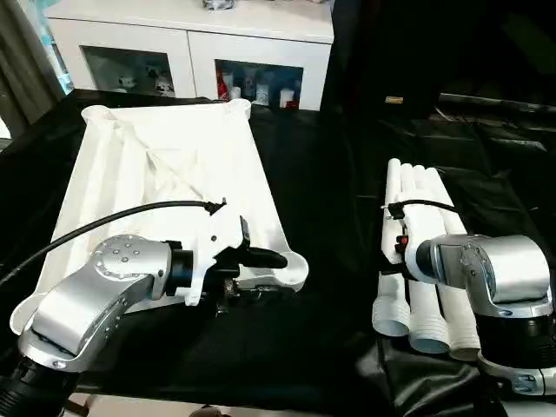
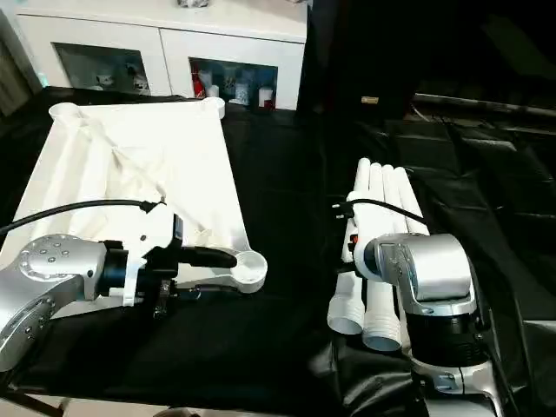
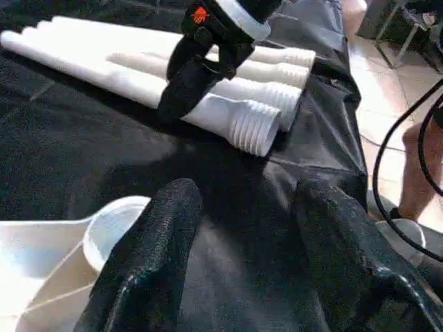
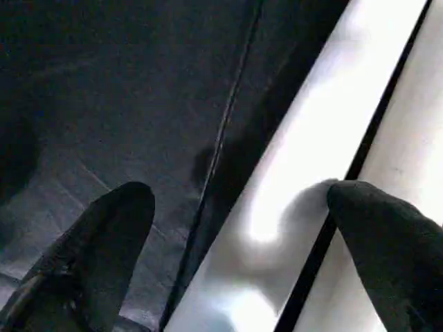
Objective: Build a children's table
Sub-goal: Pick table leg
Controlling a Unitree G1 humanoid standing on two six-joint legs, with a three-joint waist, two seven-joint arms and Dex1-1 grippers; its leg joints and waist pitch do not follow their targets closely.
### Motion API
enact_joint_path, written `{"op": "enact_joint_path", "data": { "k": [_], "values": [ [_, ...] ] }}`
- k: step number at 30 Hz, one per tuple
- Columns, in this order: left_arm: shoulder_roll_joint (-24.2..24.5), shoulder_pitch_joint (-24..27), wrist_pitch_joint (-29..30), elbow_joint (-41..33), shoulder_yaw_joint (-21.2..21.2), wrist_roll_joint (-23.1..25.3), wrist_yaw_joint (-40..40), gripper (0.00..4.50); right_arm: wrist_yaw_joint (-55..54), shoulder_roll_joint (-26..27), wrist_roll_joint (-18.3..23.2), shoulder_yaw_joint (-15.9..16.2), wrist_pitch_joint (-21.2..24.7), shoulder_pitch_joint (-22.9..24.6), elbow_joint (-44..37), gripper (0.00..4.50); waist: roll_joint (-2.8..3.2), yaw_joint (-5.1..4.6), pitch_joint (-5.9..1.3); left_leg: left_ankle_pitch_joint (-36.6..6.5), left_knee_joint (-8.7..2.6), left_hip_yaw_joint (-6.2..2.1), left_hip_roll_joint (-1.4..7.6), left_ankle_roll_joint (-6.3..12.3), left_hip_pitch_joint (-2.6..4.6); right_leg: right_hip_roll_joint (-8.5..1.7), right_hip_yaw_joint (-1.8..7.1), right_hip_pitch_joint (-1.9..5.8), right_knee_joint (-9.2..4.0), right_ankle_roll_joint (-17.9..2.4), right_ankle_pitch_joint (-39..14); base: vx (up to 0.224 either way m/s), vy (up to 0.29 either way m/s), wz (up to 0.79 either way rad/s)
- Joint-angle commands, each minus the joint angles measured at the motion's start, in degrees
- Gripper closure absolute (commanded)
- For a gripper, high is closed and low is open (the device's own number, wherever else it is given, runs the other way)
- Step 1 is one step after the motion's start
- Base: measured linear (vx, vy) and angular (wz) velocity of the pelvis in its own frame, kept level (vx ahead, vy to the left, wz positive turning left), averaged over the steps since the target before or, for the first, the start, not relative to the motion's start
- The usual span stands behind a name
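1. The right end effector (image 4: 239, 214) hangs over the left edge of the bundle of four legs (image 1: 426, 200). Its fingers are spread wide, with one over the black cloth and one over the white tube, and it has hold of nothing.
2. The main risk as I judge it: the legs lie side by side and touching, so there is little room for a finger between the leftmost leg (image 3: 228, 117) and the one beside it. A finger that lands on top of a tube instead of beside it could roll that tube or push the whole row rightward.
3. A second risk: the tubes are smooth and tapered, so a pinch that is off-centre may let the leg swing or slip out on lifting.
4. The left end effector (image 3: 242, 207) is also open and empty. It sits right at the near right corner socket (image 2: 250, 268) of the white top panel (image 1: 165, 165), with one finger above the socket rim and one below.
5. If the left end effector nudges that corner without gripping, the light panel may slide on the black-draped tabletop (image 1: 321, 217) and put the socket out of line for a leg.
6. The panel lies underside up on the left. The legs lie well apart from it on the right, with their ribbed ends toward the near edge
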Motion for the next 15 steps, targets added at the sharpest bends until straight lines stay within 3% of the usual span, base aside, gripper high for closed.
{"op": "enact_joint_path", "data": {
  "k": [1,6,7,10,15],
  "values": [
    [0.3,0.0,0.6,-1.3,-0.5,0.0,-0.1,1.88,-0.4,0.2,0.6,-0.3,0.5,0.5,0.9,0.00,0.38,0.24,-3.66,-4.6,-4.24,-1.29,3.36,-4.63,1.09,-4.57,3.12,2.16,-3.94,-9.6,0.1,0.000,0.000,0.00],
    [0.6,0.3,1.4,-2.1,-0.8,-0.3,0.2,1.88,-0.5,0.6,0.6,0.3,0.6,0.2,2.1,0.00,0.34,0.22,-3.67,-4.3,-4.19,-1.27,3.35,-4.49,1.06,-4.60,3.11,2.23,-3.91,-9.8,0.1,0.000,0.000,0.00],
    [0.7,0.4,1.5,-2.3,-0.7,-0.4,0.2,1.88,-0.6,0.7,0.7,0.2,0.6,0.2,2.2,0.00,-0.21,0.20,-3.66,-4.2,-4.20,-1.19,3.36,-4.25,1.03,-4.61,3.11,2.29,-3.98,-9.8,0.2,0.000,0.000,0.00],
    [0.9,0.6,1.9,-2.7,-0.7,-0.7,0.3,1.88,-0.8,1.1,0.9,-0.2,0.1,0.0,3.5,0.00,-0.11,0.29,-3.62,-3.9,-4.20,-1.19,3.35,-4.02,1.06,-4.66,3.10,2.22,-3.95,-9.7,-0.4,0.000,0.000,0.00],
    [0.8,0.8,2.7,-3.4,-0.5,-1.2,0.3,1.88,-0.7,1.4,1.1,-0.2,-0.8,-0.2,5.1,0.48,-0.10,0.33,-3.64,-3.7,-4.18,-1.19,3.36,-3.92,1.05,-4.68,3.07,2.17,-3.94,-9.6,-0.8,0.000,0.000,0.00]
  ]
}}
